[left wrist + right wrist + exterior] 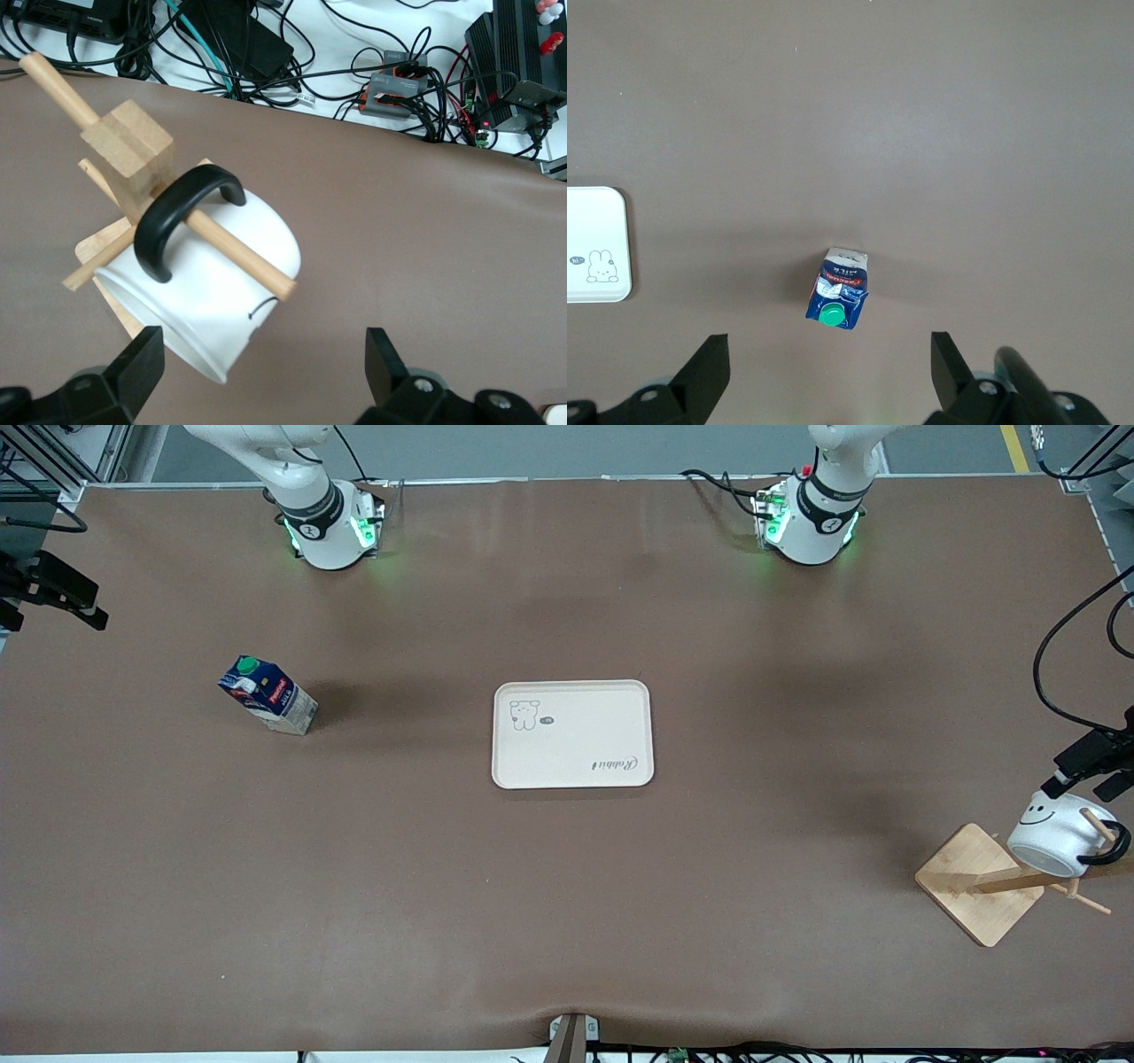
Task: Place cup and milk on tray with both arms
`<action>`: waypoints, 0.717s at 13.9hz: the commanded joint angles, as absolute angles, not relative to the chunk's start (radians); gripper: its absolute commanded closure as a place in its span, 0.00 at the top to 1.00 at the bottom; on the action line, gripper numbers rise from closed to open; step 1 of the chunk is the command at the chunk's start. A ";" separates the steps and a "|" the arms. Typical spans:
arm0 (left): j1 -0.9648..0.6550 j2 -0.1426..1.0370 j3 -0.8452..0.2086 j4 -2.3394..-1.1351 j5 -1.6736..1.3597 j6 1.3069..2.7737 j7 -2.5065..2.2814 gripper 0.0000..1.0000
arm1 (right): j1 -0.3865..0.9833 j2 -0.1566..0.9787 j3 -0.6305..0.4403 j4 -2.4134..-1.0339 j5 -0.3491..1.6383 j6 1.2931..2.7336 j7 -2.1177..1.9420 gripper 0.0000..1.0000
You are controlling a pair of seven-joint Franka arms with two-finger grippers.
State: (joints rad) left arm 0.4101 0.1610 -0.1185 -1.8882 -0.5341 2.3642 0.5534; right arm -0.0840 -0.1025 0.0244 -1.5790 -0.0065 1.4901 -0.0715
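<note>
The tray lies flat in the middle of the table and nothing is placed on it yet, so the task is judged to be at its very start. The milk stands upright on the table toward the right arm's end, well apart from the tray. The cup is hung by its black handle on a peg of a wooden rack toward the left arm's end, nearer to the front camera than the tray. The right claw is held high over the milk with its fingers wide apart, and nothing is gripped. The left claw is held over the cup, also with fingers apart and empty. The step in hand is judged to be the approach to both things. For the milk, the claw should be lowered straight down so that the carton body comes between the fingers below the green cap, and it should be closed on the flat sides so that the carton is not tipped. For the cup, the wall or rim should be gripped, and then the cup should be slid along the peg until the handle is free; a straight lift could drag the rack.
</note>
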 commanded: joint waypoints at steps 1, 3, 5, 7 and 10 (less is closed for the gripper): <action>0.428 0.202 -0.126 -1.865 -0.575 2.396 0.618 1.00 | -0.101 -0.092 0.034 -1.552 0.000 1.468 -0.078 1.00; 0.426 0.218 -0.126 -1.855 -0.575 2.404 0.633 1.00 | -0.100 -0.092 0.034 -1.552 0.002 1.463 -0.080 1.00; 0.423 0.238 -0.126 -1.838 -0.574 2.404 0.637 0.95 | -0.094 -0.092 0.035 -1.551 0.003 1.468 -0.078 1.00; 0.419 0.239 -0.126 -1.832 -0.574 2.404 0.637 0.89 | -0.089 -0.092 0.035 -1.551 0.002 1.468 -0.081 1.00; 0.416 0.253 -0.126 -1.819 -0.574 2.404 0.637 0.84 | -0.089 -0.081 0.037 -1.548 0.003 1.476 -0.083 1.00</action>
